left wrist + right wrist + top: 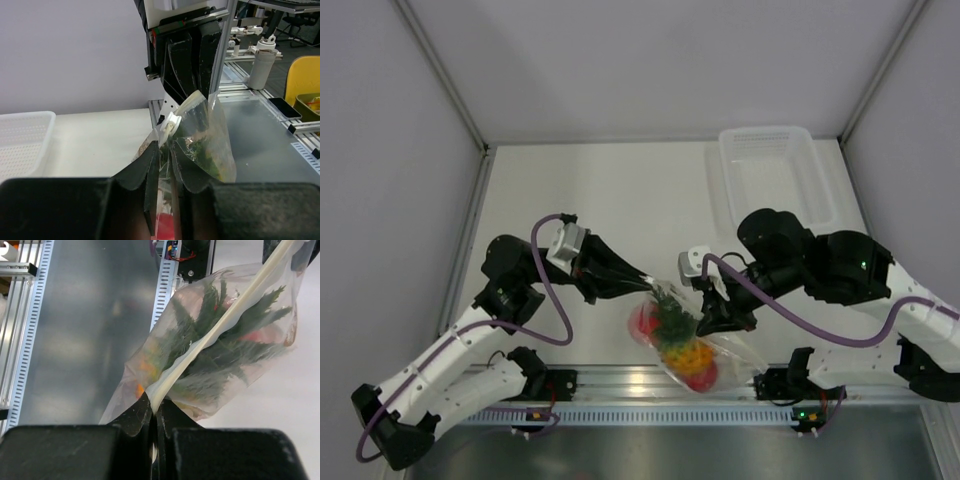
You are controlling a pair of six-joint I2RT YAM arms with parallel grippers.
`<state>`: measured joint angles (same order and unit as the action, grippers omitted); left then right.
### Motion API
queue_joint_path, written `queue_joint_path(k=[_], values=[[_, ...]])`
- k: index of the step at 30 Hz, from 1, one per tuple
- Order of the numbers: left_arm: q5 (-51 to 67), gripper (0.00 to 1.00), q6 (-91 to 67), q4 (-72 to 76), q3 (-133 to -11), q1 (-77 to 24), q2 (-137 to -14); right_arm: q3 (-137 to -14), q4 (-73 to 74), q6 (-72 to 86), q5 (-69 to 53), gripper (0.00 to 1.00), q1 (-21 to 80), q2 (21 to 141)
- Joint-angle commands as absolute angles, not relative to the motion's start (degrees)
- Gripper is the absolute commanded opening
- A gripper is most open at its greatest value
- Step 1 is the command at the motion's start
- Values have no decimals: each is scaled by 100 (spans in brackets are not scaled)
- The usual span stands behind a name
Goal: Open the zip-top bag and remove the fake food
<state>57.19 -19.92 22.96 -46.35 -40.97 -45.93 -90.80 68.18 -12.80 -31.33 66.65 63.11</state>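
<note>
The clear zip-top bag [695, 345] hangs between my two grippers near the table's front edge. Inside it I see the toy pineapple [685, 355] with its green crown [672, 318] and two red fruits [644, 322]. My left gripper [642, 282] is closing on the bag's left top edge [167, 165], next to the white zip slider [170, 125]. My right gripper [712, 318] is shut on the white zip strip [210, 335] partway along the bag's top edge. The green crown [220, 340] shows through the plastic in the right wrist view. A red fruit [167, 225] shows between the left fingers.
A rigid translucent bin [775, 180] stands at the back right, also at the left edge of the left wrist view [22, 140]. An aluminium rail [650, 385] runs along the front edge. White walls enclose the table on three sides.
</note>
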Motion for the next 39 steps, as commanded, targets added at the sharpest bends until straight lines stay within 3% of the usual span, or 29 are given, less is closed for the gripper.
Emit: queue_joint_path(k=[1,4,5,6,7,15,21,27,35,39], values=[[5818,19,-2100,2602,-4948,-4122,-4614,-9018,6135,-1257,-3138,0,6759,6223],[5766,17,-2101,2602,-4931,-4122,-4544,-8974,6056,-1266,-2989,0,6767,6161],[5740,7,-2101,2602,-4922,-4122,-4544,-8965,6064,-1266,-2910,0,6750,6161],[5739,7,-2101,2602,-4922,-4122,-4544,-8965,6082,-1266,-2874,0,6759,6161],[5644,0,-2109,2602,-4922,-4131,-4553,-8965,6091,-1274,-2848,0,6759,6179],[4879,0,-1776,2191,-5035,-4122,-4833,-8623,6091,-1055,-1409,1,6759,6056],[4476,0,-1389,1320,-5581,-4122,-5316,-8324,5573,-914,-784,28,6750,5880],[3825,0,-1011,633,-5792,-4122,-5650,-7779,4080,-703,-37,53,6750,5476],[3832,0,-879,167,-5748,-4122,-6029,-7453,3182,-554,1116,53,6741,5458],[4139,0,-818,-34,-5809,-4122,-6196,-7778,3654,-492,1047,51,6741,5747]])
